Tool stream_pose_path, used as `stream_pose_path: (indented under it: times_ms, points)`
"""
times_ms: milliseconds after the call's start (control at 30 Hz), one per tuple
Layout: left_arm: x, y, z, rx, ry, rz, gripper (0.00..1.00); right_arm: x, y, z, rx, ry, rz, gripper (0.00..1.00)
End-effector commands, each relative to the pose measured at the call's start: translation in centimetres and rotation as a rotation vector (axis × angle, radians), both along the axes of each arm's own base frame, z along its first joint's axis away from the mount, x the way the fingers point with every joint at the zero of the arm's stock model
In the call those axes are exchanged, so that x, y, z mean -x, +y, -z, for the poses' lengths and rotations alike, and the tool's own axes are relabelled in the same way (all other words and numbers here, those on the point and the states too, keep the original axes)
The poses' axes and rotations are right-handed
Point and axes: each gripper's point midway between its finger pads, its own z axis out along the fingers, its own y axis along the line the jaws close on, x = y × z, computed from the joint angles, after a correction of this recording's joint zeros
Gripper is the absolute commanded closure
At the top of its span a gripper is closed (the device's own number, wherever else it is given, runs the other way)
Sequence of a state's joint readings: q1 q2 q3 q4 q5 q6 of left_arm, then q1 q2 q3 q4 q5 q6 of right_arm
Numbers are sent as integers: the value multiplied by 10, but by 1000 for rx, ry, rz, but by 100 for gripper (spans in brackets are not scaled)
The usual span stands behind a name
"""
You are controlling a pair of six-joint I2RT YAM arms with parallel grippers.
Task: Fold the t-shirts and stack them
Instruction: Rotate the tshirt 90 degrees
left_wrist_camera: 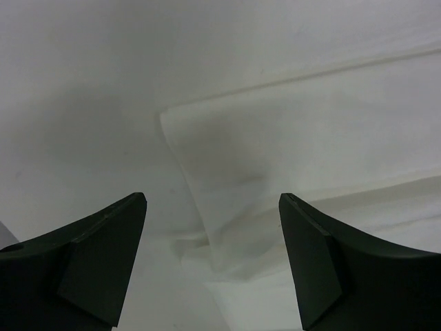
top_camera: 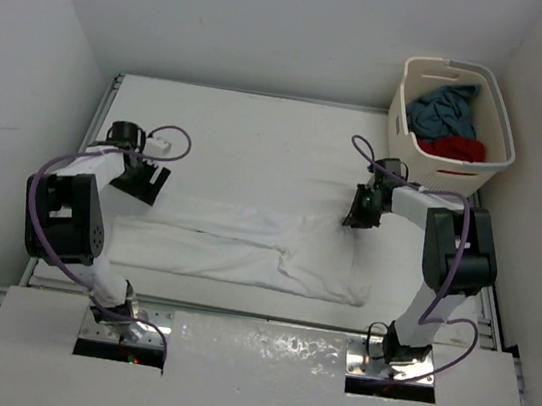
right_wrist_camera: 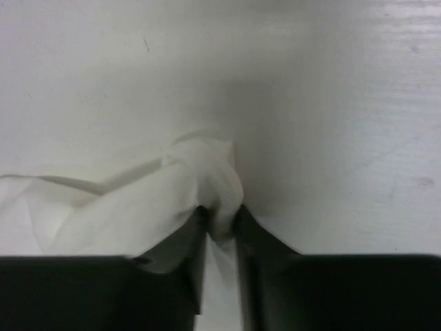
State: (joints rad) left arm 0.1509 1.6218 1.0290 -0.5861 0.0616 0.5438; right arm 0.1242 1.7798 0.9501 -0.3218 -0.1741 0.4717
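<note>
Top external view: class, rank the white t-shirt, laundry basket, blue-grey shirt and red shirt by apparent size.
1. white t-shirt
2. laundry basket
3. blue-grey shirt
4. red shirt
The last two lie bunched in the basket, so only their visible parts are compared.

Spread t-shirt lies across the middle of the bench, its long side running left to right. Left claw stands over its far left corner. Right claw is at its far right corner, cloth between the fingers. Basket, at the far right corner, holds a rear t-shirt and, nearer, a front t-shirt.
</note>
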Motion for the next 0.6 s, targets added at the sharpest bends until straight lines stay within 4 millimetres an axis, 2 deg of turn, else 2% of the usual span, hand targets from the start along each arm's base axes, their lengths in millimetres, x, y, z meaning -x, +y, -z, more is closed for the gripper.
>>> stream_pose_path:
  times_ms: [0,33,67,100,133,200,233,267,300,333,367,400,433,467,500,533,567]
  points:
    - [0,37,-4,-31,-68,-114,23,-20,0,7,45,-12,25,83]
    - [-3,45,-7,-15,-89,-151,23,-22,-2,12,65,5,30,94]
    - [-1,59,-7,-17,-90,-195,23,-43,-2,2,73,-35,36,98]
    - [-1,66,-10,-25,-98,-215,23,-54,-3,1,84,-44,35,100]
    - [-4,72,-14,-33,-111,-231,23,-80,2,-2,84,-56,18,100]
    - [-5,84,-20,-26,-133,-266,23,-109,17,-4,75,-71,-24,100]
    - [-8,87,-26,-21,-152,-279,23,-149,26,-31,83,-150,-48,100]
    - [-8,92,-28,-22,-158,-295,23,-161,37,-7,100,-118,-72,100]
    - [-7,93,-29,-13,-156,-297,22,-177,45,-7,102,-135,-81,100]
    - [-10,93,-32,-9,-159,-293,22,-221,58,-43,77,-247,-66,100]
    - [-9,95,-31,-2,-153,-295,22,-237,64,-16,71,-232,-55,100]
    - [-6,92,-30,7,-134,-285,22,-256,69,-19,53,-272,-35,100]
    - [-6,90,-28,22,-126,-268,23,-294,79,-52,-1,-409,9,98]
    - [-6,87,-27,34,-123,-258,23,-306,88,-54,-44,-454,7,86]
    - [-6,80,-24,64,-116,-239,23,-317,93,-55,-69,-502,17,49]
    - [-5,74,-21,87,-109,-221,23,-328,102,-67,-88,-580,13,34]
    - [-6,68,-19,115,-105,-200,23,-331,98,-76,-56,-614,19,25]
